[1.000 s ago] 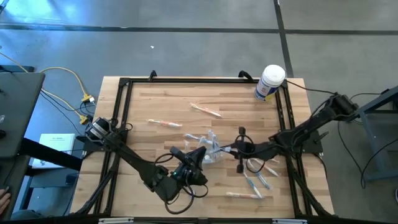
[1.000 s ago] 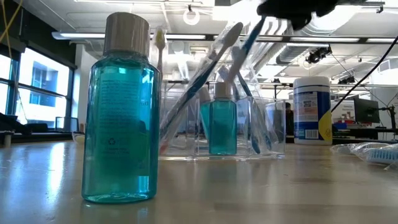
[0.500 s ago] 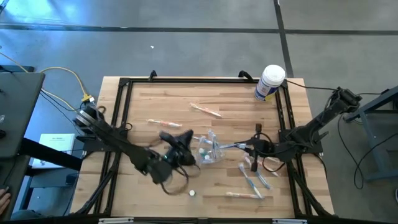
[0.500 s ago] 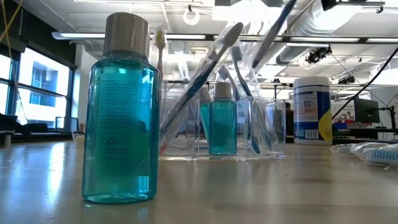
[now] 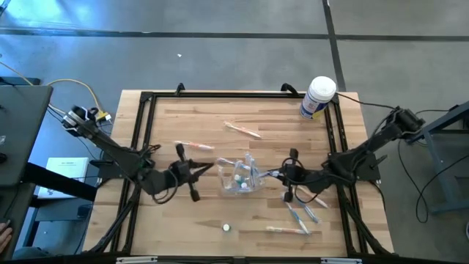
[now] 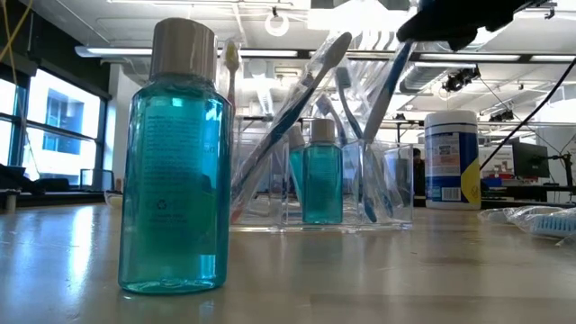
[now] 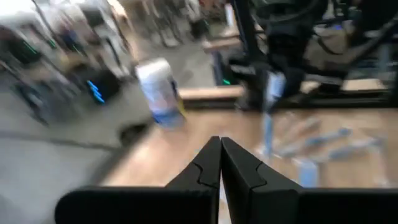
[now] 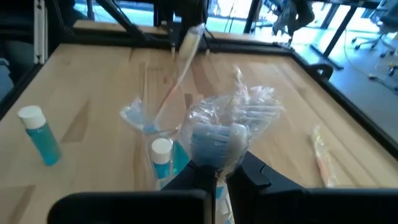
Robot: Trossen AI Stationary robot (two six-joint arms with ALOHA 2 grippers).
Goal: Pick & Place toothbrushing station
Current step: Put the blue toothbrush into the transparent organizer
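Clear plastic toothbrushing station [image 5: 242, 178] mid-table, right gripper [image 5: 277, 174] beside it pinching a wrapped toothbrush [image 8: 219, 134] (blue-handled), left gripper [image 5: 209, 166] pressed together opposite.

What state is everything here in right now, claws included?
Left claw: shut, empty.
Right claw: shut on the blue brush.
Blue brush: slanted, lower end in the holder.
Holder: upright, holding brushes and two small bottles.
Front bottle: upright, capped.
Tub: upright, lid on.
Loose brushes: lying flat, wrapped.
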